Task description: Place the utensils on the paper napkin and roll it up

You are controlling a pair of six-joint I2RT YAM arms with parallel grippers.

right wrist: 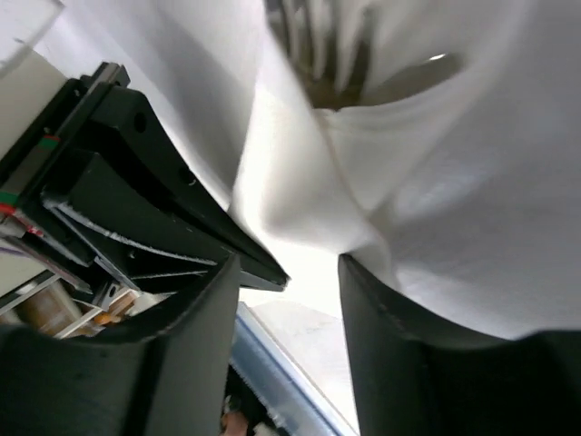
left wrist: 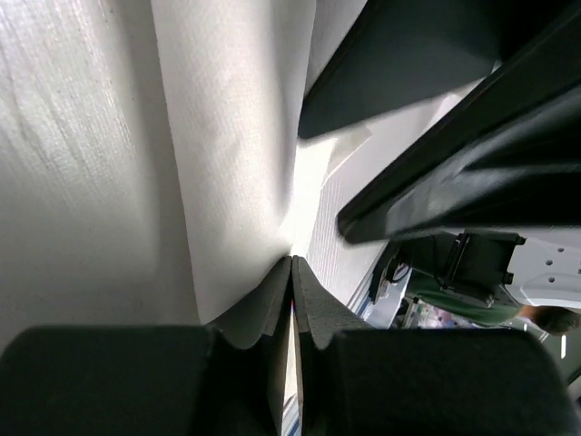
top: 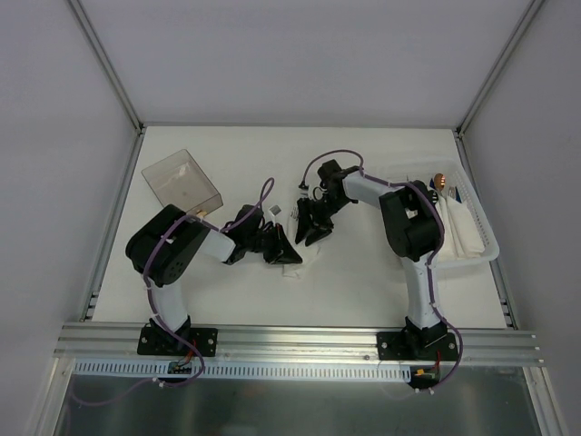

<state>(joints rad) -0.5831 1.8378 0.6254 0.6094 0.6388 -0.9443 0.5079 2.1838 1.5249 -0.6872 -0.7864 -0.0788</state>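
Note:
The paper napkin (top: 292, 266) lies bunched on the table between my two grippers. In the left wrist view it is a white sheet (left wrist: 209, 145) that runs down into my left gripper (left wrist: 292, 262), whose jaws are shut on its edge. In the right wrist view the napkin (right wrist: 454, 209) is folded around the utensils; fork tines (right wrist: 313, 50) and the end of another utensil show at the top. My right gripper (right wrist: 286, 268) is open, and its right finger (right wrist: 390, 345) touches the napkin's fold. From above, the left gripper (top: 277, 247) and the right gripper (top: 313, 227) are close together.
A clear plastic box (top: 182, 182) stands at the back left. A white tray (top: 481, 238) at the right holds a gold round item (top: 439, 179) and white things. The right gripper's dark fingers (left wrist: 454, 163) cross the left wrist view.

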